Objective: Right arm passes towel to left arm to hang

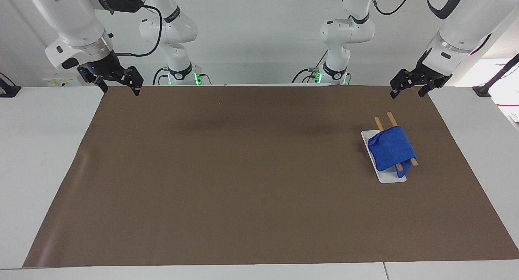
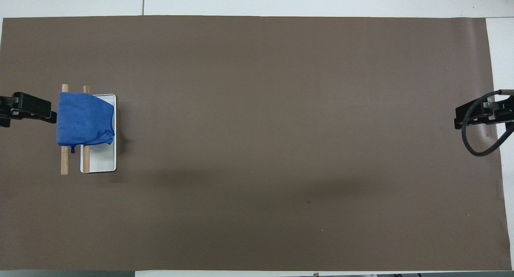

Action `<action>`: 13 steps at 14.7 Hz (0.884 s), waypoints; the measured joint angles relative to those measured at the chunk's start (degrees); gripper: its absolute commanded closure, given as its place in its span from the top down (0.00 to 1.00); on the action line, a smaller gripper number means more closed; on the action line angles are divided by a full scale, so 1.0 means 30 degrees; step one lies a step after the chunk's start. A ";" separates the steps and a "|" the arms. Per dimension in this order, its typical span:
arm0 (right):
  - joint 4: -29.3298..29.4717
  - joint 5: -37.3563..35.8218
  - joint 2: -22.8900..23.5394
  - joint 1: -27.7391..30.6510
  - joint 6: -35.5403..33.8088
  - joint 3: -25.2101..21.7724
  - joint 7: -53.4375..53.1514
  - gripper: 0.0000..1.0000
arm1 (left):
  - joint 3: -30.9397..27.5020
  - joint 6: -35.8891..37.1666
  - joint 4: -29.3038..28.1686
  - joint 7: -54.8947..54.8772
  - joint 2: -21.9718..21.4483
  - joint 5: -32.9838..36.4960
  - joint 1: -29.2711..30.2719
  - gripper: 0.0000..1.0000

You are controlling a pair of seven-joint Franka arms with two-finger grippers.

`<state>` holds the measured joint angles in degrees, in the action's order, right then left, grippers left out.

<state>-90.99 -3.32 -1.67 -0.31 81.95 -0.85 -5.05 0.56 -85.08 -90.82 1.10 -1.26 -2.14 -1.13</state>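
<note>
The bright blue towel (image 1: 391,148) (image 2: 84,118) hangs draped over the two wooden rods (image 1: 390,118) (image 2: 64,160) of a rack with a white base (image 1: 390,177) (image 2: 100,160), at the left arm's end of the table. My left gripper (image 1: 406,93) (image 2: 28,115) hovers open and empty over the mat edge beside the rack, clear of the towel. At the right arm's end my right gripper (image 1: 120,90) (image 2: 482,122) hangs open and empty over the mat's corner by the robots.
A brown mat (image 1: 243,170) (image 2: 261,148) covers most of the white table (image 1: 40,150). The two arm bases (image 1: 178,75) (image 1: 333,74) stand at the table's edge by the robots. A black cable (image 2: 476,146) loops off the right wrist.
</note>
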 measured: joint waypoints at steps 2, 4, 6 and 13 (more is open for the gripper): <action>-0.0008 0.0003 0.0000 -0.0013 0.0019 0.0011 0.0000 1.00 | -0.0054 -0.0001 -0.0104 -0.0008 -0.0073 -0.0001 0.0010 1.00; -0.0010 0.0005 0.0000 -0.0014 0.0034 0.0013 0.0000 1.00 | -0.0104 -0.0048 -0.0125 -0.0017 -0.0104 -0.0002 0.0020 1.00; -0.0014 0.0006 0.0000 -0.0014 0.0035 0.0013 0.0000 1.00 | -0.0117 -0.0205 -0.0125 -0.0026 -0.0107 -0.0003 0.0022 1.00; -0.0026 0.0008 0.0000 -0.0014 0.0035 0.0013 0.0000 1.00 | -0.0169 -0.0261 -0.0126 -0.0482 -0.0110 -0.0004 0.0025 1.00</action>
<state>-91.06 -3.29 -1.67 -0.36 82.05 -0.82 -5.05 0.05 -85.87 -91.20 -0.34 -1.59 -2.15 -1.06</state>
